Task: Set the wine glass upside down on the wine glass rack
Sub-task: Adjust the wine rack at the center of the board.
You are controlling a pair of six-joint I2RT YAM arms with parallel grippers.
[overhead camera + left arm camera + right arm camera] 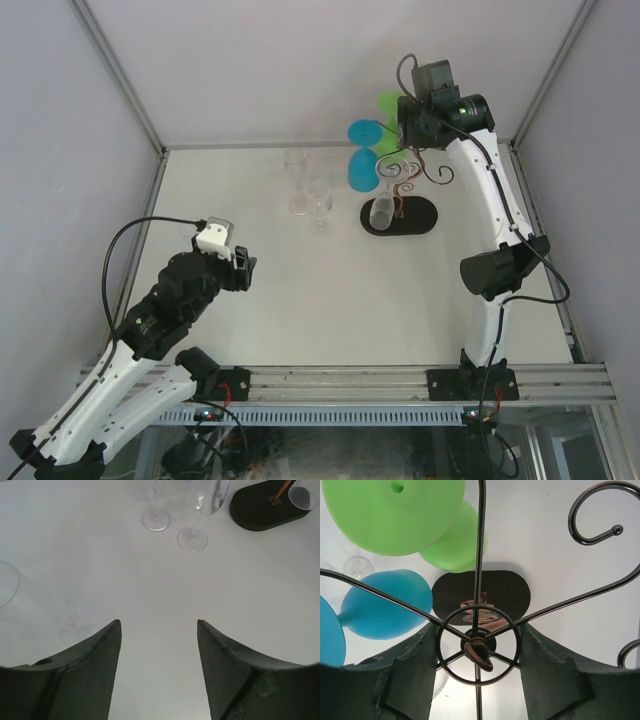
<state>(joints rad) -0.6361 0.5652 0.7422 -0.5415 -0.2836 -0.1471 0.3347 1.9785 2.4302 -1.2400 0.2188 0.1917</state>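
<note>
The wine glass rack (420,172) stands on its black oval base (415,218) at the back right. A blue glass (362,165) and a green glass (388,105) hang from its arms. A clear wine glass (381,212) hangs bowl down over the base, also in the left wrist view (301,497). My right gripper (412,135) is directly above the rack. In its wrist view it (479,625) is part open, with the fingers holding the rack's hub ring (480,652). My left gripper (247,268) is open and empty over the table (158,622).
Two clear wine glasses (297,185) (320,200) stand upright left of the rack; their feet (156,519) (192,539) show ahead of the left gripper. Another clear glass (30,610) stands upright near the left finger. Cage walls enclose the table.
</note>
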